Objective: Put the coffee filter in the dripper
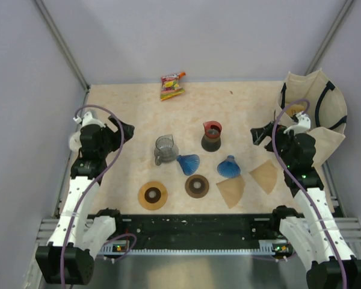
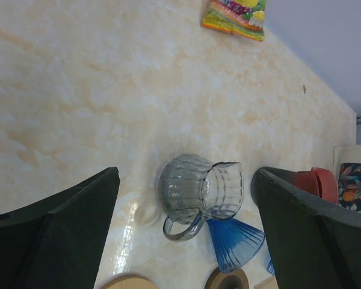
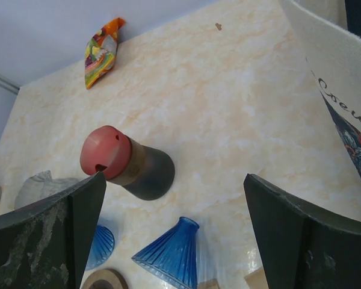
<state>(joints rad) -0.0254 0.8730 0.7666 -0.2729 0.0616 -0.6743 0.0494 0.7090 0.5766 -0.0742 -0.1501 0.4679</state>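
Both arms stand back at the sides of the table (image 1: 117, 105), so the middle is open between them. The left gripper (image 1: 127, 131) hangs near the left edge, its jaws spread wide and holding nothing. In its wrist view the black fingers (image 2: 60, 235) frame the grey glass pitcher (image 1: 165, 149), with bare tabletop running beyond it to the far wall. The right gripper (image 1: 259, 133) hangs on the right side, jaws likewise spread and empty. It is close in front of the cloth tote bag (image 1: 325, 114), which fills the far right corner and crowds that edge.

The task's things lie in the near middle. The left dripper (image 1: 188, 163), blue and ribbed, lies on its side just beside the pitcher. The right dripper (image 1: 229, 167) also lies on its side, a little apart from the first. The near filter (image 1: 231, 191), a tan paper fan, lies flat just in front of the right dripper. The right filter (image 1: 265, 176) lies flat beside it, toward the right arm; I cannot tell whether their corners touch.

A red-lidded canister (image 1: 212, 136) stands behind the drippers. An orange disc (image 1: 153, 195) and a brown disc (image 1: 197, 186) sit near the front edge. A snack packet (image 1: 172, 85) lies at the far edge. The broadest bare stretches are the far half of the table and the strip left of the pitcher.
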